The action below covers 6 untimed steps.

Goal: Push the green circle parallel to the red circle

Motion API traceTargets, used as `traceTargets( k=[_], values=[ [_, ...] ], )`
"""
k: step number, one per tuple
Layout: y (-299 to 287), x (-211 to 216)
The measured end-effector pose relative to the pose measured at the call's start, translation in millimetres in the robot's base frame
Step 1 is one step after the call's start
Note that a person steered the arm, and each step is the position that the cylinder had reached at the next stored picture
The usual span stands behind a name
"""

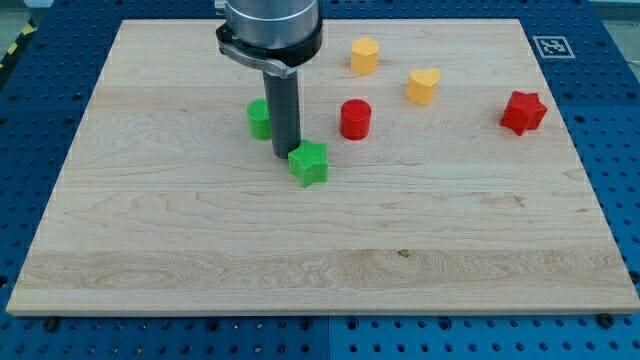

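The green circle (259, 119) stands on the wooden board, left of centre, partly hidden behind my rod. The red circle (355, 119) stands to its right at about the same height in the view. My tip (285, 154) rests on the board just below and right of the green circle, between it and the green star (309, 163), close to both. The rod hides the green circle's right edge, so I cannot tell whether it touches.
A yellow pentagon-like block (364, 56) and a yellow heart (423, 86) lie toward the view's top right. A red star (523, 112) lies at the right. The board's (200, 260) edges drop to a blue perforated table.
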State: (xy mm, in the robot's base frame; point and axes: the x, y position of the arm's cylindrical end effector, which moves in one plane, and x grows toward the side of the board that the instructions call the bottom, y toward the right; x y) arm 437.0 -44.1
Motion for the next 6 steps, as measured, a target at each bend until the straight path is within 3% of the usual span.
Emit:
traceTargets(
  k=[6],
  values=[
    [-22.7,-65.6]
  ],
)
